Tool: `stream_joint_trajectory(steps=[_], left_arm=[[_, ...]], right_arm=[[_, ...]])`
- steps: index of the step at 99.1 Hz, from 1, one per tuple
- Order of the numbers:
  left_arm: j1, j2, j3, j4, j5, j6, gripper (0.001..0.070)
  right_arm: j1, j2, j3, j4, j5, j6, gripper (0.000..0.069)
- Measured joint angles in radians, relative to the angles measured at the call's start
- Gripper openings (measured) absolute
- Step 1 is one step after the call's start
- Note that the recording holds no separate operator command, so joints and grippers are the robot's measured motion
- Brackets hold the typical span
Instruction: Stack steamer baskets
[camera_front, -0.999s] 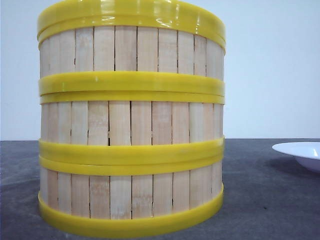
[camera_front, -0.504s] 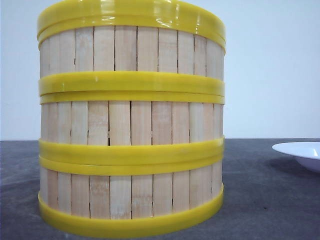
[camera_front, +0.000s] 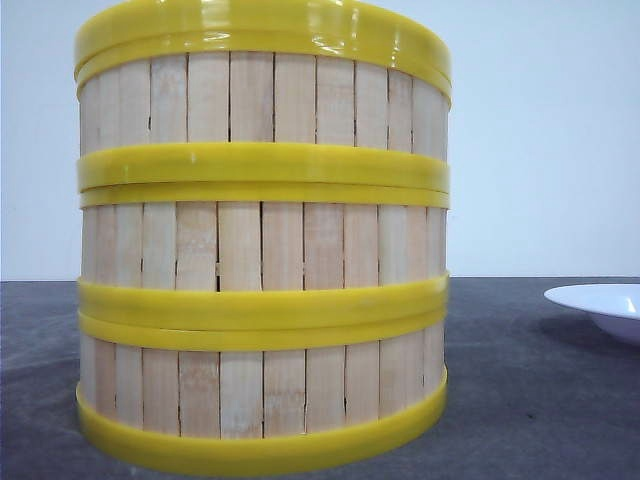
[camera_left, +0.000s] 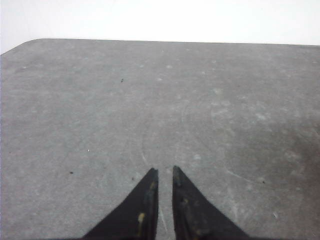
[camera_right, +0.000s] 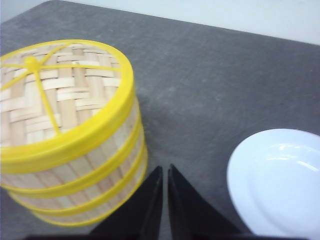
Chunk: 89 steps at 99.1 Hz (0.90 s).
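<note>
Three steamer baskets (camera_front: 262, 250) stand stacked one on another on the dark table, filling the left and middle of the front view. Their walls are pale bamboo slats with yellow rims. A woven lid (camera_right: 55, 95) with a yellow rim covers the top of the stack (camera_right: 75, 175) in the right wrist view. My right gripper (camera_right: 165, 169) is shut with nothing in it, above the table just beside the stack's base. My left gripper (camera_left: 165, 170) is shut and empty over bare table, with no basket in its view.
A white plate (camera_front: 600, 305) lies on the table to the right of the stack, also in the right wrist view as the white plate (camera_right: 277, 182). The table's far edge (camera_left: 165, 41) meets a pale wall.
</note>
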Motion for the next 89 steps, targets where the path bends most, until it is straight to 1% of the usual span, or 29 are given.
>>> stream_joint_trajectory(steps=[6,12,28,34,41,61,70,79,89], left_arm=[[0.000,0.000,0.000,0.000,0.000,0.000,0.0025],[0.000,0.000,0.000,0.000,0.000,0.000,0.0025],[0.000,0.000,0.000,0.000,0.000,0.000,0.0025],[0.000,0.000,0.000,0.000,0.000,0.000,0.0025],[0.000,0.000,0.000,0.000,0.000,0.000,0.0025],[0.000,0.000,0.000,0.000,0.000,0.000,0.0025],[0.000,0.000,0.000,0.000,0.000,0.000,0.0025],[0.000,0.000,0.000,0.000,0.000,0.000,0.0025],[0.000,0.000,0.000,0.000,0.000,0.000,0.0025]], right_arm=[[-0.010,0.000,0.000,0.036,0.031,-0.035,0.0015],[-0.043,0.000,0.000,0.087,0.037,-0.082,0.0015],[-0.211,0.000,0.000,0.175,0.024,-0.214,0.0015],[-0.296,-0.003,-0.005,0.201,-0.010,-0.251,0.0015],[-0.410,-0.023,-0.039,0.253,-0.074,-0.288,0.0015],[-0.675,-0.138,-0.237,0.446,-0.272,-0.332,0.0015],[-0.757,-0.205,-0.357,0.529,-0.340,-0.330,0.0015],[-0.805,-0.262,-0.484,0.602,-0.397,-0.317,0.0015],[-0.834,-0.320,-0.618,0.659,-0.413,-0.298,0.0015]])
